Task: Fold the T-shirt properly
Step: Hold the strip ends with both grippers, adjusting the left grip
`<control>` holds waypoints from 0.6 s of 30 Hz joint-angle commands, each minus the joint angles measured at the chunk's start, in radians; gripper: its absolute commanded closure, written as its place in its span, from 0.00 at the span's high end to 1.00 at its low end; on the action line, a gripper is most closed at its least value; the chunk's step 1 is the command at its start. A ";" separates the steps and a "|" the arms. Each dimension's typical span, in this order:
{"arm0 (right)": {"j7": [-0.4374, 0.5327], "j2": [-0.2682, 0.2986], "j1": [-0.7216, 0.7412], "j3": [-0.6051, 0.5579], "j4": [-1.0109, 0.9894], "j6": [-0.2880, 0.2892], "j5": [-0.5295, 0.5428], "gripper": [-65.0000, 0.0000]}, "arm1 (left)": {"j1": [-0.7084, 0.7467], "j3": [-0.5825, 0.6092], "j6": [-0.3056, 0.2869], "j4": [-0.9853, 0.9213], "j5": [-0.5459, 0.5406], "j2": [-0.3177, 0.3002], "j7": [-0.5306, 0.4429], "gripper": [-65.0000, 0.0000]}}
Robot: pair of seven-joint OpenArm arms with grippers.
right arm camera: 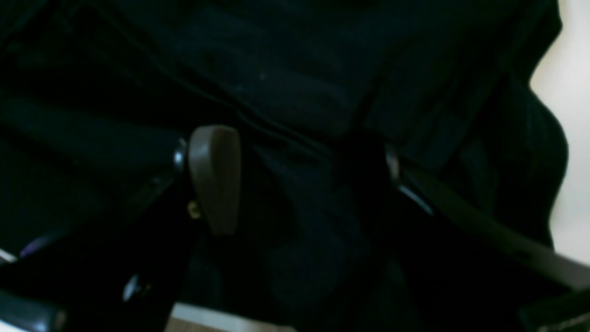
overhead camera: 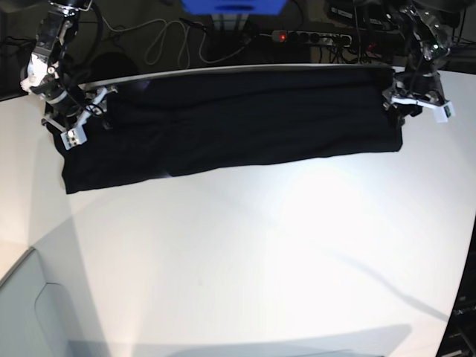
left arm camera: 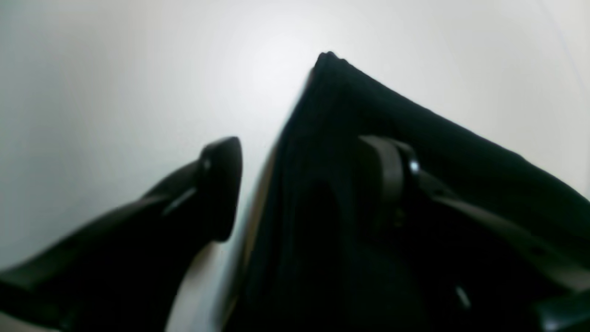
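The T-shirt [overhead camera: 230, 123] lies as a long plain black band across the back of the white table [overhead camera: 245, 260]. At its right end in the base view is my left gripper [overhead camera: 398, 100]. The left wrist view shows that gripper [left arm camera: 304, 182] open: one finger [left arm camera: 221, 189] is over bare table, the other finger [left arm camera: 387, 175] lies on the black cloth [left arm camera: 350, 110], whose folded edge runs between them. My right gripper [overhead camera: 74, 126] is at the shirt's other end. In its own view this gripper [right arm camera: 303, 177] stands wide open over rumpled black cloth [right arm camera: 286, 83], which fills the gap.
Behind the table's back edge lie a power strip [overhead camera: 312, 35], looped cables [overhead camera: 167, 37] and a blue object [overhead camera: 234, 6]. At the table's front-left corner [overhead camera: 30, 249] stands a pale grey-blue object. Dark clutter stands off the right edge.
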 commanded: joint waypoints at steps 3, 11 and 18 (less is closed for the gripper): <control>-0.075 0.004 -0.015 -0.001 -0.004 0.016 -0.041 0.57 | 0.002 -0.004 -0.009 0.016 -0.013 -0.009 -0.018 0.58; -0.075 0.004 -0.015 -0.001 -0.004 0.016 -0.041 0.57 | 0.002 -0.003 -0.009 0.016 -0.008 -0.009 -0.017 0.58; -0.075 0.004 -0.015 -0.001 -0.004 0.016 -0.041 0.57 | 0.002 -0.003 -0.009 -0.035 -0.013 -0.009 -0.020 0.58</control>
